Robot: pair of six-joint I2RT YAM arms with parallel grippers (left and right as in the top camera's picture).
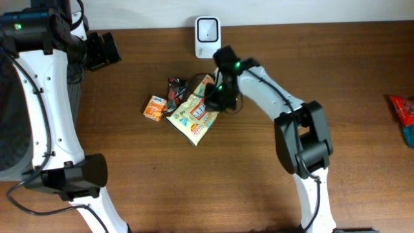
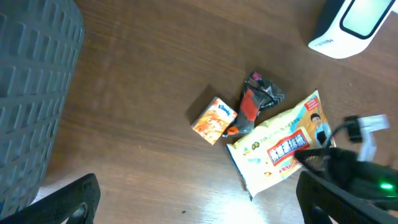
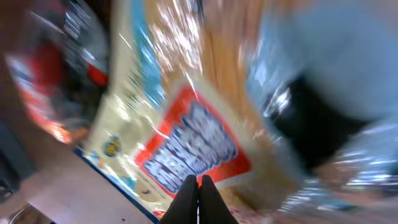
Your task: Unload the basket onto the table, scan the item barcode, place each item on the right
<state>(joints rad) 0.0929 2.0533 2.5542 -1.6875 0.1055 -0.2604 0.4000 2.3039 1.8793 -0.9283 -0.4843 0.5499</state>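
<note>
A yellow snack bag (image 1: 193, 115) with a red and blue label lies at the table's middle, also seen in the left wrist view (image 2: 280, 149). My right gripper (image 1: 215, 97) is shut at the bag's upper right edge and appears to pinch it. In the right wrist view the closed fingertips (image 3: 198, 186) sit against the blurred bag (image 3: 186, 149), which fills the picture. The white scanner (image 1: 207, 35) stands at the table's back edge, just behind the right arm. My left gripper (image 1: 103, 52) hangs open at the far left, well away from the bag, its jaws wide apart over bare table (image 2: 199, 199).
A small orange box (image 1: 154, 108) and a dark red-black packet (image 1: 176, 94) lie just left of the bag. A red packet (image 1: 404, 113) sits at the table's right edge. A grey textured surface (image 2: 31, 93) fills the left of the left wrist view.
</note>
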